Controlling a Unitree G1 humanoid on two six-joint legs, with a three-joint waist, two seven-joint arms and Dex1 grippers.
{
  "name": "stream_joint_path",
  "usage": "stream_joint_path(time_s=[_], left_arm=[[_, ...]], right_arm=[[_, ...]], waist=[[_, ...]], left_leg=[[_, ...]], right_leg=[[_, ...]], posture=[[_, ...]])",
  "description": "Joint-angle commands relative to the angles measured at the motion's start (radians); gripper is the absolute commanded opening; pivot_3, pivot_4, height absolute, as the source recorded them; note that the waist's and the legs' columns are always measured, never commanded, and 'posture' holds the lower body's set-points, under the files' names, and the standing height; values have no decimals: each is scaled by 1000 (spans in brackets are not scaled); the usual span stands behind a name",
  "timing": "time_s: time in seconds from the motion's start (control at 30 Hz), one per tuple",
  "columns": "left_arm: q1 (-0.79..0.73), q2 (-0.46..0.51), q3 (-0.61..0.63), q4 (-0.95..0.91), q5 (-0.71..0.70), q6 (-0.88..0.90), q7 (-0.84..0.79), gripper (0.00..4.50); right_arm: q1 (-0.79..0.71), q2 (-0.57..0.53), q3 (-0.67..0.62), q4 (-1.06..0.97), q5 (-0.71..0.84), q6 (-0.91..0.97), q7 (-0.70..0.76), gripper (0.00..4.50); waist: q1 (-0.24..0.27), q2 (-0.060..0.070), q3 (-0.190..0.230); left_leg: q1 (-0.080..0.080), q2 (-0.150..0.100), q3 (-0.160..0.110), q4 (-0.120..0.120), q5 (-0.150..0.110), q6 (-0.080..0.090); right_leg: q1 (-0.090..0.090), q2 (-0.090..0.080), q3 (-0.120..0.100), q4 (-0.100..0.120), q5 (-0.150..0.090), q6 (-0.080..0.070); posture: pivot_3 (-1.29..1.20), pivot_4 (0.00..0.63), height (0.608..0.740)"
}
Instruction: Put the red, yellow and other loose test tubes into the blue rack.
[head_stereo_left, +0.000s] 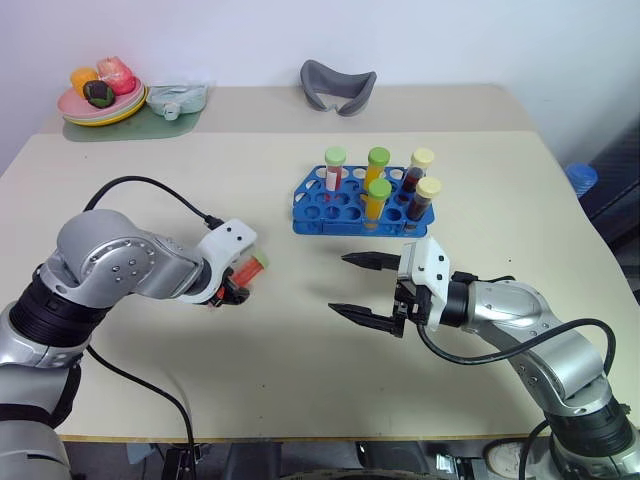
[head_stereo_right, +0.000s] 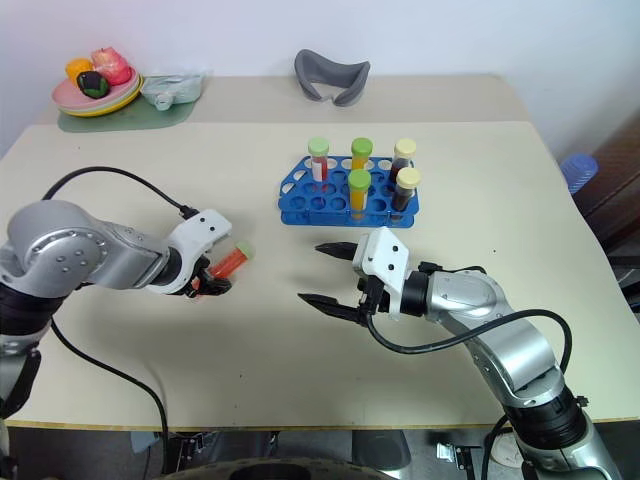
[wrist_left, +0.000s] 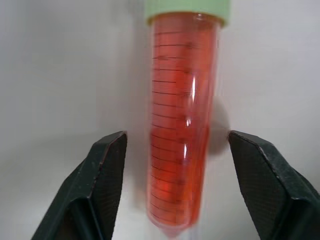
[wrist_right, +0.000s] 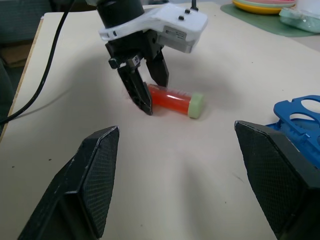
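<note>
A red test tube (head_stereo_left: 251, 268) with a green cap lies on its side on the table, left of centre. My left gripper (head_stereo_left: 233, 291) points down over the tube's lower end. Its fingers (wrist_left: 105, 170) stand either side of the tube (wrist_left: 182, 125), open, with a gap showing on both sides. The blue rack (head_stereo_left: 325, 225) stands behind the middle of the table with several capped tubes upright in it: red, yellow-orange and dark ones. My right gripper (head_stereo_left: 337, 283) hovers in front of the rack, open and empty, pointing toward the left gripper.
A plate of toy food (head_stereo_left: 100, 105) on a green mat and a pale green container (head_stereo_left: 178, 97) sit at the far left corner. A grey curved object (head_stereo_left: 338, 85) lies at the back centre. A blue item (head_stereo_left: 581, 178) stands beyond the table's right edge.
</note>
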Motion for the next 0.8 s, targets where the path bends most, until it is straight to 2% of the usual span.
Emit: stream_joint_path(time_s=[0.03, 0.17, 0.5, 0.8], left_arm=[[-28, 38, 3, 7, 20, 8, -12, 3246], [-56, 58, -28, 25, 90, 8, -79, 3246], [-124, 23, -182, 116, 345, -37, -369, 3246], [-136, -17, -223, 210, 520, -93, -528, 3246]], right_arm=[[3, 5, -10, -41, 10, -2, -5, 3764], [3, 7, -4, -44, 9, 2, -8, 3764], [1, 18, 12, -39, -1, -4, -18, 3764], [18, 33, 25, -52, -3, -2, -42, 3764]], waist=[[-1, 0, 0], [1, 0, 0], [0, 0, 0], [2, 2, -1]], left_leg=[[0, 0, 0, 0, 0, 0], [0, 0, 0, 0, 0, 0], [0, 0, 0, 0, 0, 0], [1, 0, 0, 1, 0, 0]], right_leg=[[0, 0, 0, 0, 0, 0], [0, 0, 0, 0, 0, 0], [0, 0, 0, 0, 0, 0], [1, 0, 0, 0, 0, 0]], posture=[[0, 150, 740], [0, 150, 740], [0, 150, 740], [0, 150, 740]])
